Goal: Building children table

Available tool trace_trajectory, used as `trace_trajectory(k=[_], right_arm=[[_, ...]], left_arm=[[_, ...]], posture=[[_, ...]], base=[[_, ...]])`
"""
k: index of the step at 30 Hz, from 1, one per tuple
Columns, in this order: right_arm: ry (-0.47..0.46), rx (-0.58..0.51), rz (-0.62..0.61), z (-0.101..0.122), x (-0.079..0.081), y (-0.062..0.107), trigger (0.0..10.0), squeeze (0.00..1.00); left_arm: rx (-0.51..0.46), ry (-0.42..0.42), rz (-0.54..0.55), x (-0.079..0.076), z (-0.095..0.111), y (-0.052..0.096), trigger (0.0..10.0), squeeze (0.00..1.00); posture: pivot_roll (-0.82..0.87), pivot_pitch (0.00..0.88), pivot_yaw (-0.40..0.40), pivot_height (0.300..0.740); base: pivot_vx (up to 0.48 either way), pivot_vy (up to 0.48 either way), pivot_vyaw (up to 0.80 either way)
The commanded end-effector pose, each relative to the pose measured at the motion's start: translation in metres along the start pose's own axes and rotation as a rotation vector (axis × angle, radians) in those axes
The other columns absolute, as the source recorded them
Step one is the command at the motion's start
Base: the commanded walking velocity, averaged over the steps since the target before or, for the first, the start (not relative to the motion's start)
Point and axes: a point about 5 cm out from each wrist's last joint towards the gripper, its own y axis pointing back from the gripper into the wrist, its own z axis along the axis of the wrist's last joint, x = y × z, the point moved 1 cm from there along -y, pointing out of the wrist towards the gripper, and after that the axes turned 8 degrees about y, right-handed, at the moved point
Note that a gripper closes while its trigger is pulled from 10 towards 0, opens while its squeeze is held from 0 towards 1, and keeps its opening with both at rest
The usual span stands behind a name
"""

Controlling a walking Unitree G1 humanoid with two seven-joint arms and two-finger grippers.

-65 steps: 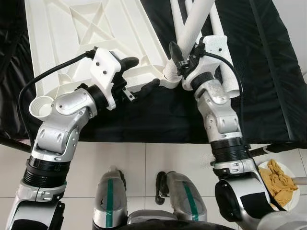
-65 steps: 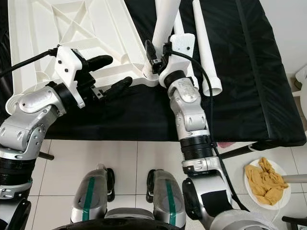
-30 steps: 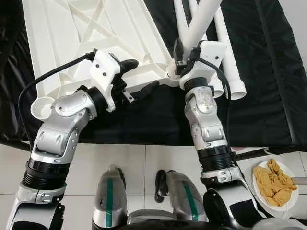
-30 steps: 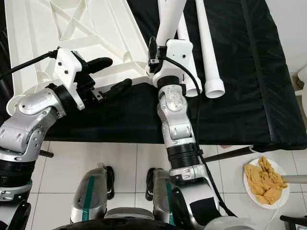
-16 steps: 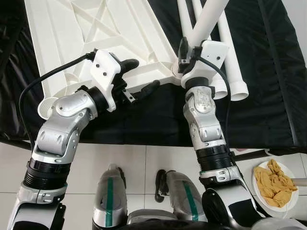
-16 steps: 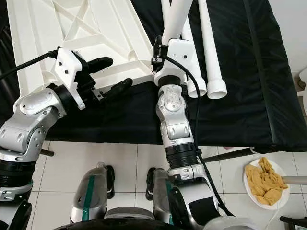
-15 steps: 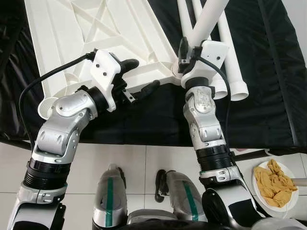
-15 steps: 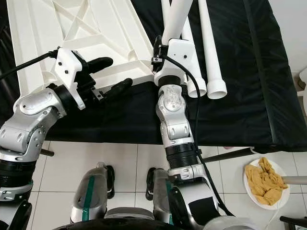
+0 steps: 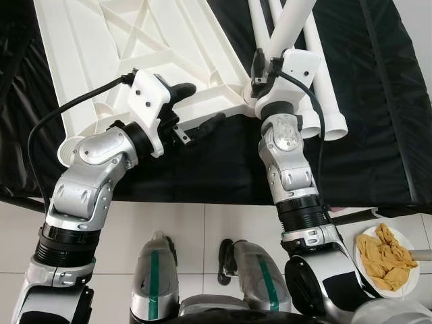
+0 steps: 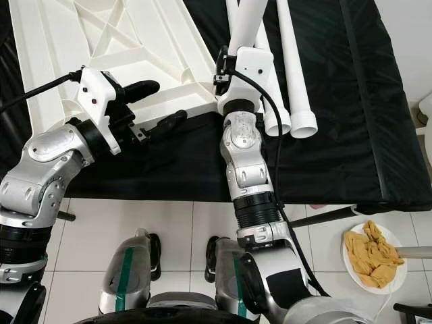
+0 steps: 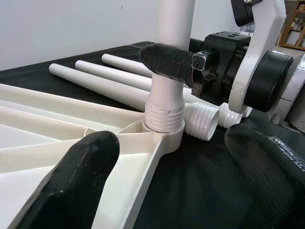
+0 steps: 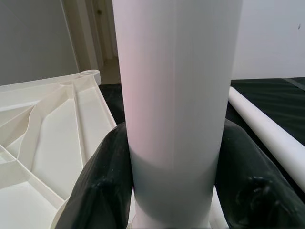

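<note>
no writing can be read. one white tabletop (image 9: 135, 47) is laid upside down on the black surface (image 9: 378, 101). one upright leg (image 11: 167, 62) is clamped by the right pincer (image 12: 174, 191) at its corner socket. three loose legs (image 11: 109, 78) are laid beside it. the left pincer (image 9: 199, 108) is held open at the tabletop's edge.

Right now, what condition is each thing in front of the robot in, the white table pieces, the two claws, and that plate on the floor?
Tabletop: upside down on the black cloth, ribs showing.
Upright leg: standing in the corner socket, thread rings still showing.
Spare legs: three, lying loose on the cloth.
Right gripper: shut on the upright leg.
Left gripper: open, straddling the tabletop's edge.
Plate: on the floor tiles, holding yellow cloth.
</note>
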Motion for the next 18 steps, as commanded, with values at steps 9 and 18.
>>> trace_trajectory(k=[9, 18], right_arm=[[-0.011, 0.179, -0.07, -0.037, -0.02, 0.006, 10.0, 0.0], [-0.024, 0.18, -0.093, -0.036, -0.028, 0.002, 10.0, 0.0]], left_arm=[[-0.004, -0.008, 0.045, 0.0, 0.0, -0.001, 10.0, 0.0], [-0.005, -0.01, 0.037, 0.0, 0.0, -0.002, 10.0, 0.0]], posture=[[0.09, 0.075, -0.057, 0.74], [0.08, 0.066, -0.052, 0.74]], base=[[0.0, 0.0, 0.0], [0.0, 0.0, 0.0]])
